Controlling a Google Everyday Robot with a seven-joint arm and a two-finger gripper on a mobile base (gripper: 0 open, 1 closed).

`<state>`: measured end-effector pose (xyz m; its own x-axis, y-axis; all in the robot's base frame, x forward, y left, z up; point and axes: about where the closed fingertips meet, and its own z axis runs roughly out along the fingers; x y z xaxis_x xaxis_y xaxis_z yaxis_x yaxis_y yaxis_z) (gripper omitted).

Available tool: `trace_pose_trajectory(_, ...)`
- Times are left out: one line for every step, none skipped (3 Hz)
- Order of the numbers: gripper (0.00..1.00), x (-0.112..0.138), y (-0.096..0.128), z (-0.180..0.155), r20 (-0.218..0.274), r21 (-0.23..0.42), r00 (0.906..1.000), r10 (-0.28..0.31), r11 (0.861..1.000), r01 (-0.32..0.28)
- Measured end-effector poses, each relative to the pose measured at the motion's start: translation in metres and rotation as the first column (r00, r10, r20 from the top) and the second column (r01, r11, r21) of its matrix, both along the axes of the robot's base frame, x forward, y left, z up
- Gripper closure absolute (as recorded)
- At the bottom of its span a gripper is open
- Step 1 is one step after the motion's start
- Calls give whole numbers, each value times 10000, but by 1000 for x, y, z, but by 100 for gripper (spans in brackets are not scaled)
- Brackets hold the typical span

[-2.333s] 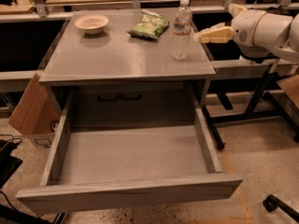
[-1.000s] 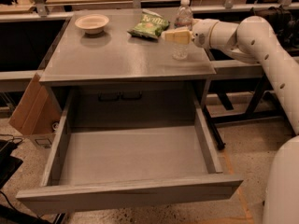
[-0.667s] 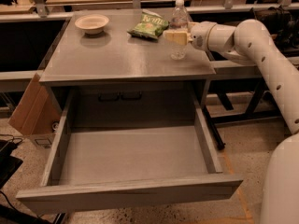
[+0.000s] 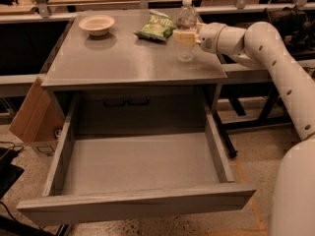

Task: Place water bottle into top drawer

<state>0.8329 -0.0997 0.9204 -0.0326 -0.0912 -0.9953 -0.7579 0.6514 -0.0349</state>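
Note:
The water bottle (image 4: pixel 186 18), clear with a white cap, stands upright on the right part of the grey cabinet top (image 4: pixel 123 58). My gripper (image 4: pixel 184 37) reaches in from the right and sits at the bottle's middle, level with its label band, with the bottle against it. The white arm (image 4: pixel 275 58) runs off to the right. The top drawer (image 4: pixel 138 200) is pulled wide open below the cabinet top and its grey floor is bare.
A pale bowl (image 4: pixel 97 23) sits at the rear left of the top. A green chip bag (image 4: pixel 156 27) lies just left of the bottle. A cardboard box (image 4: pixel 32 114) leans beside the cabinet's left side. Black table legs stand on the right.
My gripper came in from the right and reached the bottle's middle. Over the last second it has barely moved. The bottle has shifted slightly to the left.

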Motion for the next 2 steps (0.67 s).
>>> trace_pose_trajectory(100,-15,9,26,638,83,9967,497,9987,-503)
trace_pose_trajectory(100,-79,30,81,2032,-15,9643,1697,9849,-1730)
